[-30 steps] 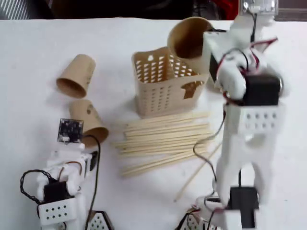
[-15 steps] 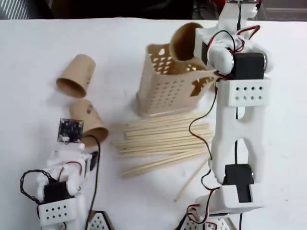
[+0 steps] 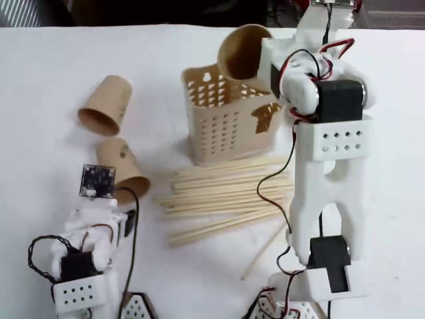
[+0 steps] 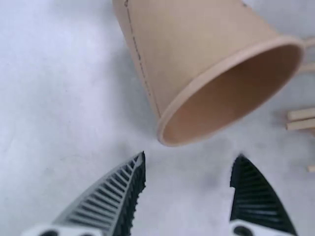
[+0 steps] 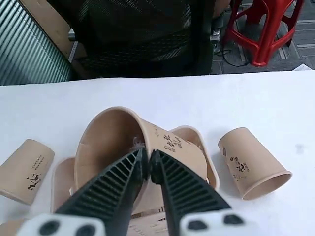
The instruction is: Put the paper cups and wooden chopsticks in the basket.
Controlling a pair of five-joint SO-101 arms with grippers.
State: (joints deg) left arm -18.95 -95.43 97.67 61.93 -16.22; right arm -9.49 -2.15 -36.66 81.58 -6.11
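We see the right gripper (image 5: 146, 153) clamped on the rim of one paper cup (image 3: 242, 52), with one finger inside and one outside. This cup hangs tilted in the air over the far corner of the basket (image 3: 226, 126); we cannot tell if they touch. The basket stands upright on the surface (image 3: 53, 66). The wooden chopsticks (image 3: 226, 196) lie in a loose pile just beside the basket. The left gripper (image 4: 191, 157) has its fingers apart, low, near the mouth of a second cup (image 4: 197, 64) lying on its side. A third cup (image 3: 106, 103) lies near that one.
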